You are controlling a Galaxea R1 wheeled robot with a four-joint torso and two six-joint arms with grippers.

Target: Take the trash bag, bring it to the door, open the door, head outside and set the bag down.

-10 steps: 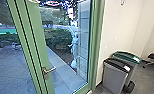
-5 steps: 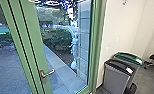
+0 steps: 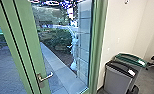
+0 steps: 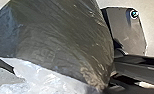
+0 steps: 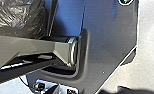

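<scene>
Head view: one green-framed glass door (image 3: 31,52), seemingly shut, with one metal handle (image 3: 44,77); right of the door, two bins (image 3: 118,78), white labels (image 3: 131,72) on their lids, no writing I can read. Left wrist view: one trash bag (image 4: 60,42), its gathered end pinched in my left gripper (image 4: 107,84), so I judge the carry nearly done and the opening due, which calls for a lined-up press on the handle without losing the bag. Right wrist view: dark bag plastic beside the robot's base; right gripper, state I cannot tell.
</scene>
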